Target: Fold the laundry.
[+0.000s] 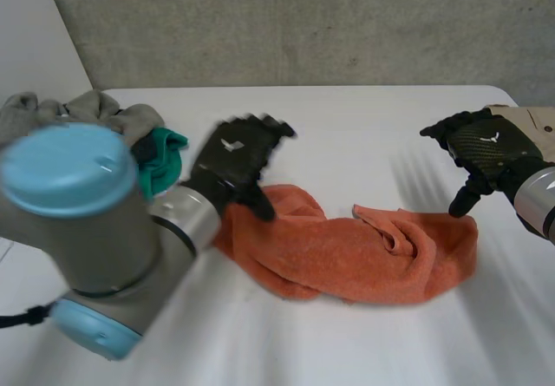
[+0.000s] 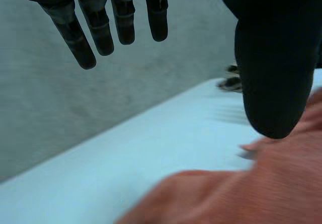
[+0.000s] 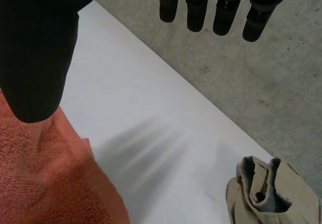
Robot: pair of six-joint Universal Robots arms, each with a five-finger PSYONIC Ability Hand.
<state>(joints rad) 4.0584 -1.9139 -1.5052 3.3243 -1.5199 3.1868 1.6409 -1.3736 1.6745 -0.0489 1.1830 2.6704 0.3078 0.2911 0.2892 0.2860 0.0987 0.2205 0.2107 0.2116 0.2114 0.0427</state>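
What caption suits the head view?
Left hand and right hand, both open, at opposite ends of a crumpled orange towel on a white table.

**White table before a mottled grey wall**

A smooth white table (image 1: 347, 117) with a matt top takes up the whole near ground. Its far edge runs straight across and rounds off at the far right corner. Directly behind it rises a rough grey mottled wall (image 1: 303, 22), speckled and blotchy like bare concrete or plaster. At the far left, a plain pale flat panel (image 1: 35, 30) cuts slantwise across the wall's end. The light is soft and even over the tabletop and the wall.
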